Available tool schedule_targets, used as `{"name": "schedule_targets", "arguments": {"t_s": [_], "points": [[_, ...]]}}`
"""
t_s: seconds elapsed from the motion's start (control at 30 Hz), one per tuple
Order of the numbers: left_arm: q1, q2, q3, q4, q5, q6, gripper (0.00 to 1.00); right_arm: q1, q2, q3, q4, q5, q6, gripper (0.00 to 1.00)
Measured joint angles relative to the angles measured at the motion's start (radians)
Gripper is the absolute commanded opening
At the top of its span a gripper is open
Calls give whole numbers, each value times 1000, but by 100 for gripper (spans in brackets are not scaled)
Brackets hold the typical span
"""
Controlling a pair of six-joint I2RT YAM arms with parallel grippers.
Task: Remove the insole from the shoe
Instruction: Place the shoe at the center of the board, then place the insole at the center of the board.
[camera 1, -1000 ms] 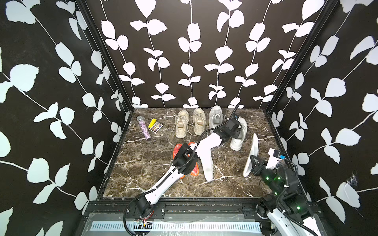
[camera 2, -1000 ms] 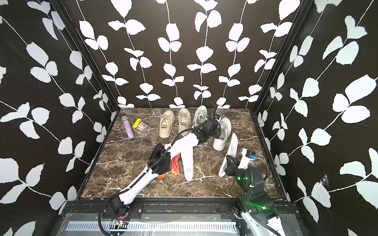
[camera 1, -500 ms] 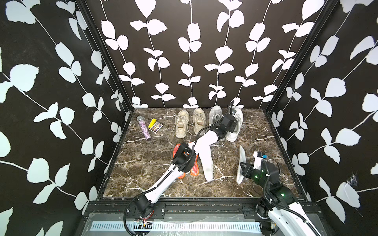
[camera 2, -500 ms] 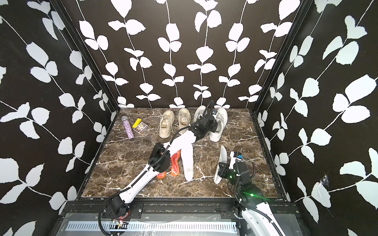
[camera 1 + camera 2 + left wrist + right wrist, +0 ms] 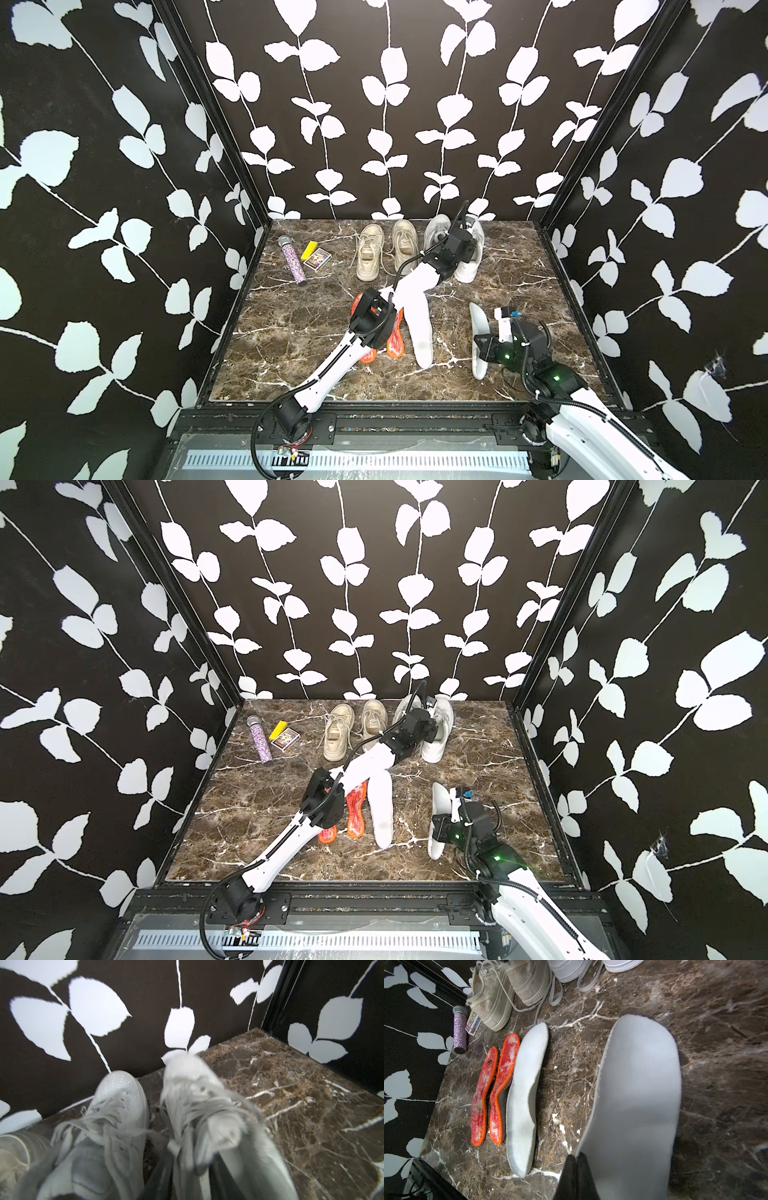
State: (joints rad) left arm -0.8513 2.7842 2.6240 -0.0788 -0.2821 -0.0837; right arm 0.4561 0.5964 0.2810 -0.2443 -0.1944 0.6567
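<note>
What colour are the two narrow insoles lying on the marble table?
The narrow insoles are mottled red with orange edging, clearest in the right wrist view.

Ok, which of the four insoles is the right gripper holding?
The white insole set apart from the others, pinched at its edge in the right gripper. The other white insole and the orange insoles lie side by side.

In the left wrist view one white shoe is smeared by blur, and the left gripper shows only as dark shapes cut by the edge; its jaws cannot be read. In both top views its own wrist hides it. The left arm covers part of the orange insoles. In the right wrist view the insole and right gripper run off the edge.
</note>
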Motion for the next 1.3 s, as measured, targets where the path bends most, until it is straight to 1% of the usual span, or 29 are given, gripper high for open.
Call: {"name": "schedule_targets", "arguments": {"t_s": [0.13,0.23,0.43,0.6,0.77,0.9,1.07,1.17,1.3], "points": [[6,-17,-40,19,8,-6,45,31,40,2,23,-1,-20,0],[6,-60,-103,19,10,-8,50,55,100,15,50,-5,-42,0],[6,-241,-313,0,10,-11,59,114,261,60,121,0,-95,0],[9,-468,-558,6,-10,-26,65,156,383,109,184,12,-135,0],[19,-676,-811,44,-19,-56,67,199,494,162,229,42,-177,0],[35,-803,-1017,80,-38,-90,68,216,551,200,237,85,-214,0],[62,-974,-1331,148,-58,-155,70,219,617,243,243,115,-241,0],[74,-1034,-1424,161,-69,-179,71,225,657,256,256,113,-241,0],[83,-1101,-1501,178,-87,-195,72,237,687,259,263,112,-238,0]]}}
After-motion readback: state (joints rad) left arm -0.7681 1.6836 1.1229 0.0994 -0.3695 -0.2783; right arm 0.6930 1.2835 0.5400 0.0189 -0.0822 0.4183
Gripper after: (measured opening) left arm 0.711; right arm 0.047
